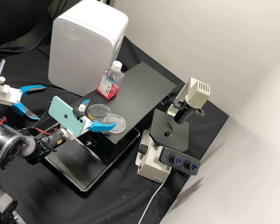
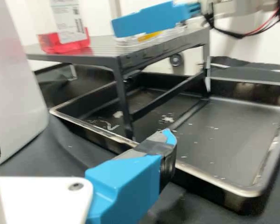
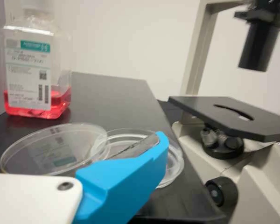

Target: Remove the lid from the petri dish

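Petri dish (image 1: 98, 112) looked light, slick, brittle plastic, so I'd pinch its top rim. Right end effector (image 1: 102, 112) gaped wide.

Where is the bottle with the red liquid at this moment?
In the high view, left of centre, the bottle stands upright on the raised black platform, at its edge next to the white appliance, beyond the clear dish.

Arms (image 1: 7, 146) dark grey; red and black cables (image 1: 37, 128) at wrist. Left tool (image 1: 40, 102) and right tool (image 1: 101, 114) white, fingers (image 1: 100, 126) bright blue, black pads (image 1: 37, 89).
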`<state>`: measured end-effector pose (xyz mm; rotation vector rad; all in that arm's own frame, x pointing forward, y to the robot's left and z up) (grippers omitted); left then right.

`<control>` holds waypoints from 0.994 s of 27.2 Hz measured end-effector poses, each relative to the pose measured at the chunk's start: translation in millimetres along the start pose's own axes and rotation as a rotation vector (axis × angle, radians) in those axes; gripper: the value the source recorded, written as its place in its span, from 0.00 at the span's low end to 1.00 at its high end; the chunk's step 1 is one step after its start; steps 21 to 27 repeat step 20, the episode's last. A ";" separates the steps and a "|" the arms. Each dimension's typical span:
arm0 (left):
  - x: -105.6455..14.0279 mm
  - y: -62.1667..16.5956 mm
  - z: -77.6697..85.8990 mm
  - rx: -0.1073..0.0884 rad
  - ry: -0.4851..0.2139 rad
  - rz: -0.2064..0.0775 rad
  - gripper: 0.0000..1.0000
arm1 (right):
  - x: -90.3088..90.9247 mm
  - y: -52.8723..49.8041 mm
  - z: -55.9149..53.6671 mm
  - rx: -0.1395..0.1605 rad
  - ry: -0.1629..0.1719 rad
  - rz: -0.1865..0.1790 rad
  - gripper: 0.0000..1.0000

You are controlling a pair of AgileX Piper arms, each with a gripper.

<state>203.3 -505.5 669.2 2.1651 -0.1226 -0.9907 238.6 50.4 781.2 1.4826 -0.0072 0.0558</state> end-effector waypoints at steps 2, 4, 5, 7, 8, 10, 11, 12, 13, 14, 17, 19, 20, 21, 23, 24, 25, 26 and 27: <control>-5.7 2.8 0.7 0.025 0.071 0.019 1.00 | -4.5 4.8 -0.3 0.003 0.005 0.014 1.00; -10.8 6.6 2.9 0.030 0.099 0.038 1.00 | -11.0 10.1 -0.6 0.006 0.012 0.029 1.00; -13.4 8.0 3.8 0.032 0.094 0.043 1.00 | -15.0 12.8 -0.3 0.009 0.015 0.037 1.00; -15.7 11.0 5.0 0.035 0.091 0.057 1.00 | -21.8 16.0 -0.4 0.013 0.025 0.043 1.00; -16.1 11.3 5.4 0.034 0.090 0.058 1.00 | -24.9 16.9 -0.1 0.014 0.027 0.045 1.00; -16.2 11.3 5.1 0.033 0.093 0.059 1.00 | -31.5 20.1 -1.0 0.016 0.041 0.053 1.00; -16.2 11.3 5.1 0.033 0.094 0.059 1.00 | -34.9 21.3 -1.4 0.017 0.047 0.057 1.00; -16.1 11.3 5.2 0.031 0.095 0.059 1.00 | -38.5 21.5 -2.4 0.023 0.053 0.058 1.00; -16.0 11.2 6.2 0.032 0.091 0.059 1.00 | -42.9 21.2 -3.5 0.035 0.055 0.058 1.00; -16.0 11.2 6.0 0.032 0.092 0.059 1.00 | -46.9 21.3 -4.7 0.047 0.054 0.063 1.00; -16.0 11.2 6.3 0.032 0.091 0.058 1.00 | -59.0 22.4 -5.7 0.105 0.037 0.087 1.00; -16.0 11.2 6.2 0.031 0.092 0.059 1.00 | -66.9 22.7 -3.6 0.127 0.033 0.088 1.00; -16.0 11.2 6.2 0.031 0.092 0.059 1.00 | -70.4 22.2 -2.4 0.135 0.036 0.082 1.00; -16.0 11.2 6.2 0.031 0.092 0.059 1.00 | -70.4 22.2 -2.4 0.135 0.036 0.082 1.00; -16.0 11.2 6.2 0.031 0.092 0.059 1.00 | -70.4 22.2 -2.4 0.135 0.036 0.082 1.00; -16.0 11.2 6.2 0.031 0.092 0.059 1.00 | -70.4 22.2 -2.4 0.135 0.036 0.082 1.00; -16.0 11.2 6.2 0.031 0.092 0.059 1.00 | -70.4 22.2 -2.4 0.135 0.036 0.082 1.00; -16.0 11.2 6.2 0.031 0.092 0.059 1.00 | -70.4 22.2 -2.4 0.135 0.036 0.082 1.00; -16.0 11.2 6.2 0.031 0.092 0.059 1.00 | -70.4 22.2 -2.4 0.135 0.036 0.082 1.00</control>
